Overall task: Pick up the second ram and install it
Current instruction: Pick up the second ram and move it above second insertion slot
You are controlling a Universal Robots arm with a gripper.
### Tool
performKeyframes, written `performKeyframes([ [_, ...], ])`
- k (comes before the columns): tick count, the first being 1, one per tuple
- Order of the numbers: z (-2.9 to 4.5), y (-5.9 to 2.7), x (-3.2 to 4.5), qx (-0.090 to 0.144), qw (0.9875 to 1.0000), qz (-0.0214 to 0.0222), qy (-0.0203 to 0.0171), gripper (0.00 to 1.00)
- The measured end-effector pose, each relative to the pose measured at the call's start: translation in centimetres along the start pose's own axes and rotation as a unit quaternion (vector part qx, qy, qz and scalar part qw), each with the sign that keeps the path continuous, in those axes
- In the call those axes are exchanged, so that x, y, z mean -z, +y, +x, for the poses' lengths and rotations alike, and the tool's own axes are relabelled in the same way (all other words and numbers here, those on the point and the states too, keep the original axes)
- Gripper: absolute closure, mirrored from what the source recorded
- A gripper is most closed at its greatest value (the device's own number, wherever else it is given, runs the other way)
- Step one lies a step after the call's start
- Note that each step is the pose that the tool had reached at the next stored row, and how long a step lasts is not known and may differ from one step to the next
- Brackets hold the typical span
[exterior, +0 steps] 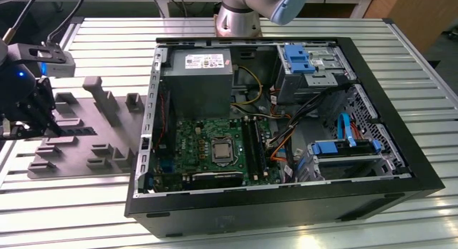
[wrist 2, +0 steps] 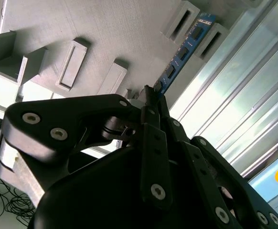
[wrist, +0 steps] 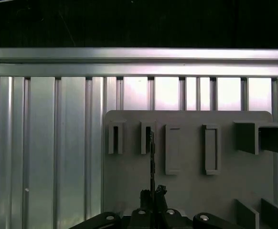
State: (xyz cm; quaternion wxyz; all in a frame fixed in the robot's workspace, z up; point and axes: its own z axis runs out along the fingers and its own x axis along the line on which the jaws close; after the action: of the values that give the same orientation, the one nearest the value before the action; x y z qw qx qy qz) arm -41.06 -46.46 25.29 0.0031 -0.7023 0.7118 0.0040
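Observation:
The second ram (wrist 2: 183, 49) is a thin blue strip with dark chips, held on edge above the grey fixture (wrist 2: 105, 38). In the first wrist view the second ram (wrist: 152, 157) shows edge-on as a thin dark line. My gripper (wrist 2: 151, 95) has its black fingers closed against the strip's near end. In the exterior view the gripper (exterior: 51, 132) hangs at the left end of the fixture (exterior: 107, 147), with the second ram (exterior: 77, 130) reaching out from it towards the exterior view's right. In the first wrist view the gripper (wrist: 153, 192) pinches the ram's end.
An open black computer case (exterior: 286, 206) lies at the exterior view's right of the fixture. Inside are the green motherboard (exterior: 207, 152) with long black slots (exterior: 254, 147), a grey power supply (exterior: 197, 77), blue drive brackets (exterior: 344, 148) and cables. Everything rests on a ribbed aluminium table (exterior: 107, 34).

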Motion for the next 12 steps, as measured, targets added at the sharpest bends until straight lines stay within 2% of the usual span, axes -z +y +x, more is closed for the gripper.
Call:
performKeyframes([
  [12, -0.01, 0.01, 0.61, 0.000, 1.0000, 0.0000, 0.0000, 0.86],
])
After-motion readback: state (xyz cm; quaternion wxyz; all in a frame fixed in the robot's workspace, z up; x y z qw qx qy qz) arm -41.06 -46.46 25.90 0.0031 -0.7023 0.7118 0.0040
